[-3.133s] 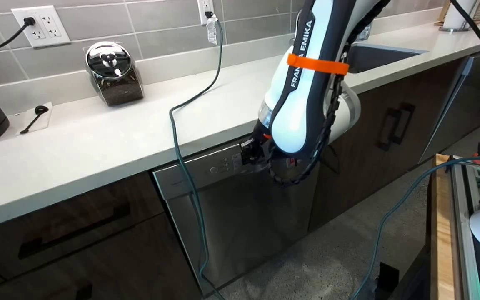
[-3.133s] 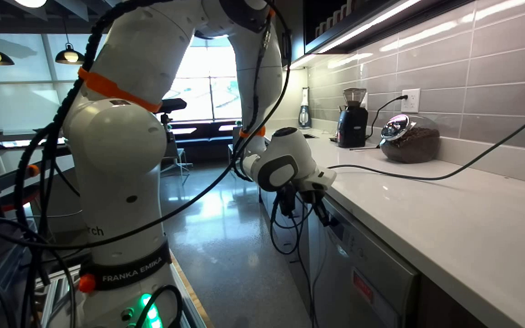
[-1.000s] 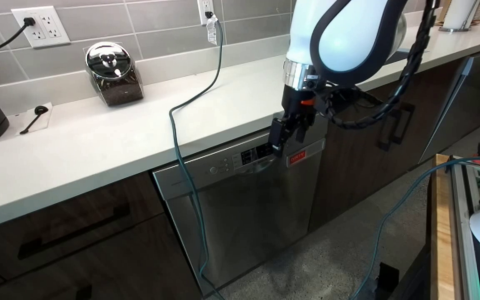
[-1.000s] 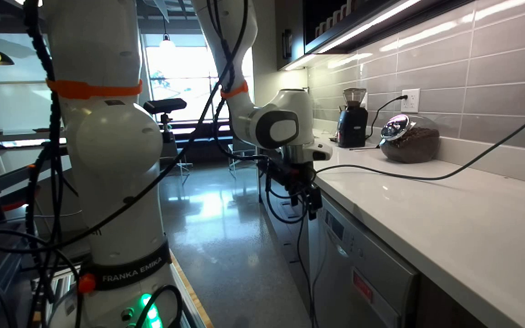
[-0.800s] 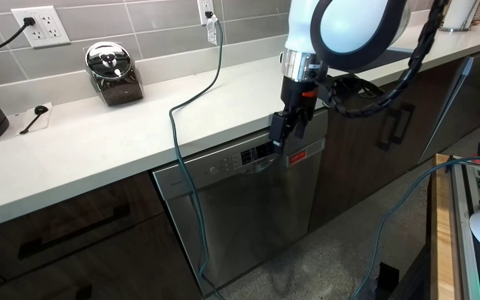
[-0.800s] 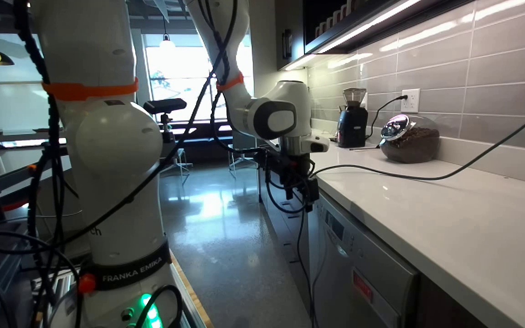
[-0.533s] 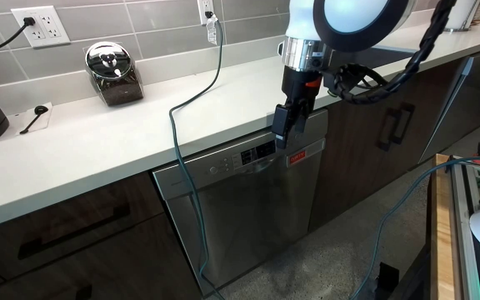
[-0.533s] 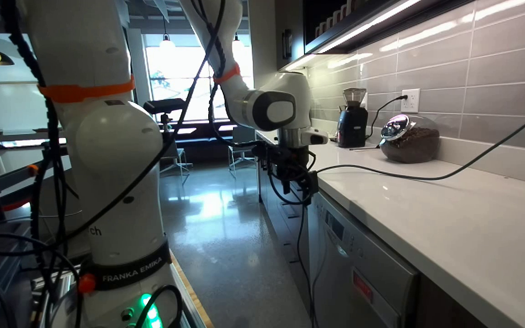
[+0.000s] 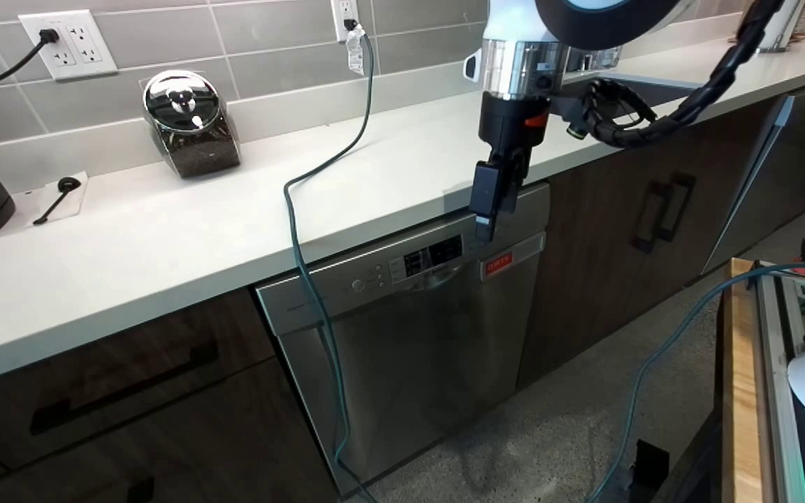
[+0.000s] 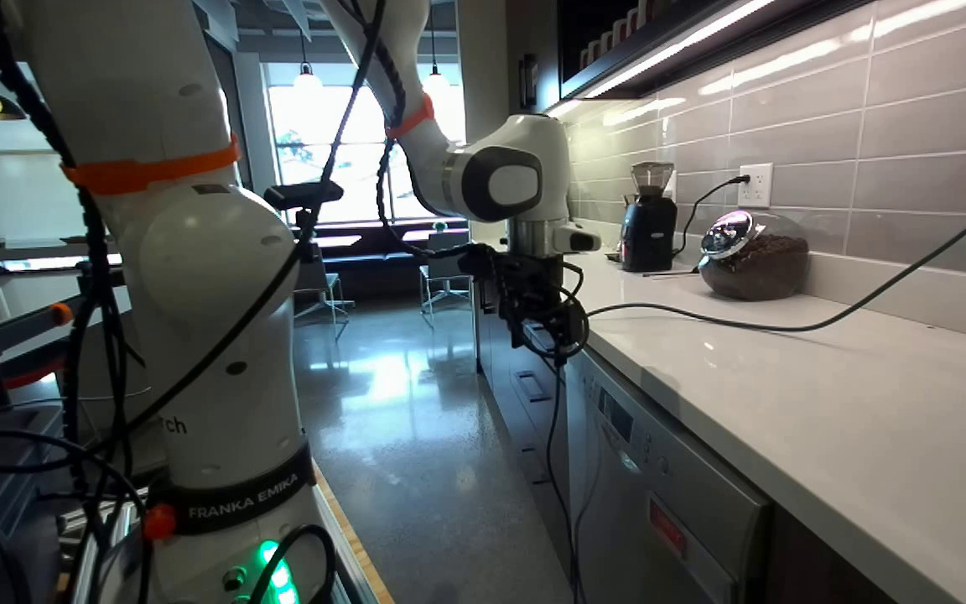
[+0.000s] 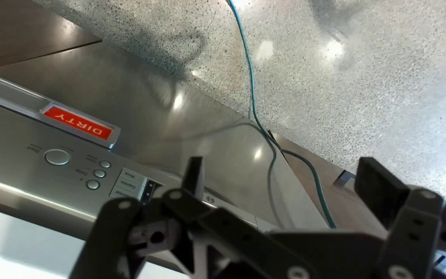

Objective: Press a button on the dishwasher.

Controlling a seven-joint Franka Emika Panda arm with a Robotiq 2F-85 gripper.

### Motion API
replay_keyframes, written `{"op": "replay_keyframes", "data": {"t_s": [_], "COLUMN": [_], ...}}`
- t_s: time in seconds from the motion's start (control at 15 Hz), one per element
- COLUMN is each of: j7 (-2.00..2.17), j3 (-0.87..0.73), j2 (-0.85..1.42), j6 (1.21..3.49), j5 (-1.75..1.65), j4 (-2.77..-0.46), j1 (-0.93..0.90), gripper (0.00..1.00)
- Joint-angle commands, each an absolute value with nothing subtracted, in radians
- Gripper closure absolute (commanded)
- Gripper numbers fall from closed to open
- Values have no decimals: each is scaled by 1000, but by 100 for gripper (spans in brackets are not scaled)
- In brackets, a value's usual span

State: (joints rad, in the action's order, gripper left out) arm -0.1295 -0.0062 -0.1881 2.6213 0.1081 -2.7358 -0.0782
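The dishwasher (image 9: 416, 342) stands near the claw (image 11: 282, 170), which points downward with jaws apart and empty, presumably because pressing buttons (image 11: 99, 173) requires no grip.

Black angular fingers (image 9: 486, 190) raised, turned downward, dark rectangular display (image 9: 446, 251) and red rectangular label (image 9: 498, 264) uncovered in an exterior view

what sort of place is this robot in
Most likely a kitchen: a brushed steel-grey dishwasher is built in under a long white countertop, between flat dark wood-grain cabinet fronts.
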Motion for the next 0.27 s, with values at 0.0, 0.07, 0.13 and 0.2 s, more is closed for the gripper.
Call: {"op": "replay_keyframes", "data": {"t_s": [0.0, 0.07, 0.13, 0.2], "j7": [-132, -133, -133, -134], "j3": [-2, -2, -2, -2], "j2": [-191, -191, -191, -191], "j6": [2619, 2619, 2619, 2619], "j5": [109, 109, 109, 109], "j4": [-2735, -2735, -2735, -2735], "j1": [-75, -75, -75, -75], "gripper": [0, 0, 0, 0]}}
